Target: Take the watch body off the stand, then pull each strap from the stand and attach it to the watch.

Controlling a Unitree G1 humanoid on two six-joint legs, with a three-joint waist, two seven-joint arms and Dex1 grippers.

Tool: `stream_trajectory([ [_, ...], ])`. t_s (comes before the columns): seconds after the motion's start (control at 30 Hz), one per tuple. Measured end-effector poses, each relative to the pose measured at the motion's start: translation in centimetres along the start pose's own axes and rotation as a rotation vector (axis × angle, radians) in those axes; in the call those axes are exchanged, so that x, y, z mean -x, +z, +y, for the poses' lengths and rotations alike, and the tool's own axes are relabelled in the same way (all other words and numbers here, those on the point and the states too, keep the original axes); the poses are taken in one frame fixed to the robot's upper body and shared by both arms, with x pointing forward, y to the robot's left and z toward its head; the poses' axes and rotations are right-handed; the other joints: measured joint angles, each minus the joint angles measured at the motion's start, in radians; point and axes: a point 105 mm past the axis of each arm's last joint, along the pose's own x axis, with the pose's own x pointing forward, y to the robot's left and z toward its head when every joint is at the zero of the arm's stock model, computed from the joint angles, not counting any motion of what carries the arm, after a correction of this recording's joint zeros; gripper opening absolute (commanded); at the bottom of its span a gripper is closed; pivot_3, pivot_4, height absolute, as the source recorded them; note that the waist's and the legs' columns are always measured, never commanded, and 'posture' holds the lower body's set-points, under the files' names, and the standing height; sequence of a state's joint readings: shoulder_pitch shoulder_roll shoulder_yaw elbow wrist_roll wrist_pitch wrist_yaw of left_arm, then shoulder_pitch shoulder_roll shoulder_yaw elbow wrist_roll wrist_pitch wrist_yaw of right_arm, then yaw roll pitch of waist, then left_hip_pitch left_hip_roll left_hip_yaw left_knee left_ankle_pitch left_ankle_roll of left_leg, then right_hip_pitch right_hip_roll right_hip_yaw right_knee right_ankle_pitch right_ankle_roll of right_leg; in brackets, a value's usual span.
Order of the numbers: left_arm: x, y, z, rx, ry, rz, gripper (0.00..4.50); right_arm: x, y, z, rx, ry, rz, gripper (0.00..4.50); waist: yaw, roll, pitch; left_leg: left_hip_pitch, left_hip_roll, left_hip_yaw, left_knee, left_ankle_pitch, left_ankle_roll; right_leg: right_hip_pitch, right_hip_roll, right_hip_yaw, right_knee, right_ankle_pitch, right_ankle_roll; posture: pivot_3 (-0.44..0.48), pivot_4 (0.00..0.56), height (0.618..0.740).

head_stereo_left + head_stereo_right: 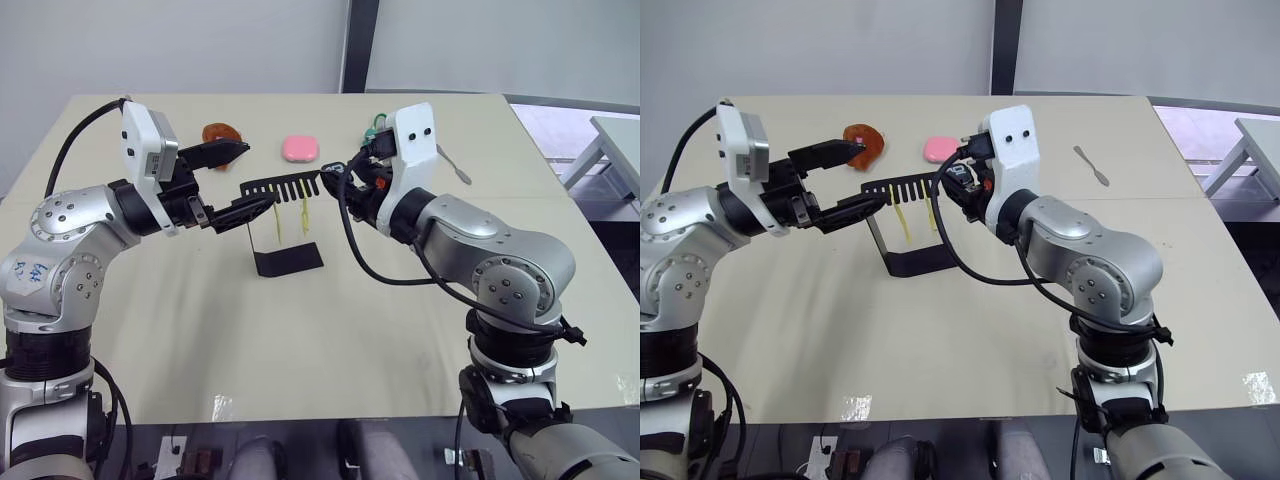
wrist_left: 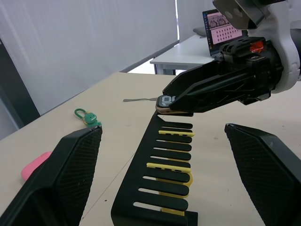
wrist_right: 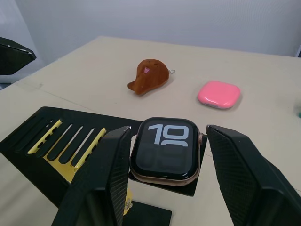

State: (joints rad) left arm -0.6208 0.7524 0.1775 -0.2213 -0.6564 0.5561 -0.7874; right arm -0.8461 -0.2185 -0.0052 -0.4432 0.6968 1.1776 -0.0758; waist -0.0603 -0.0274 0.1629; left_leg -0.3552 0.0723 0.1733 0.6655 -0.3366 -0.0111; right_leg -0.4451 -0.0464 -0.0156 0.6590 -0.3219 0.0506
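The black stand [image 1: 288, 260] sits mid-table, its comb-slotted arm [image 1: 285, 187] level above the flat foot. Two yellow straps [image 1: 277, 222] [image 1: 306, 215] hang from the slots. At the arm's right end rests the watch body [image 3: 164, 148], a black face with pale digits. My right gripper [image 1: 335, 178] is closed on the watch, one finger on each side. My left gripper [image 1: 235, 182] is open at the arm's left end, its fingers [image 2: 70, 174] straddling the comb without touching it.
Behind the stand lie a pink rounded block [image 1: 300, 149], a brown toy [image 1: 220, 133] and a green keychain [image 1: 375, 125]. A small metal tool [image 1: 455, 165] lies far right. The table's near half [image 1: 300, 350] is bare.
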Motion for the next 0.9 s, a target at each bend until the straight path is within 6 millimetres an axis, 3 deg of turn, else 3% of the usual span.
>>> stream_trajectory([
  [0.9,-0.3,-0.11,-0.06,0.004,0.006,-0.013,4.5,-0.26,-0.04,0.47,0.027,0.026,0.009,2.69,0.0,0.0,0.0,0.0,0.0,0.0,0.0,0.0,0.0,0.0,0.0,0.0,0.0,0.0,0.0,0.0,0.15,0.74],
])
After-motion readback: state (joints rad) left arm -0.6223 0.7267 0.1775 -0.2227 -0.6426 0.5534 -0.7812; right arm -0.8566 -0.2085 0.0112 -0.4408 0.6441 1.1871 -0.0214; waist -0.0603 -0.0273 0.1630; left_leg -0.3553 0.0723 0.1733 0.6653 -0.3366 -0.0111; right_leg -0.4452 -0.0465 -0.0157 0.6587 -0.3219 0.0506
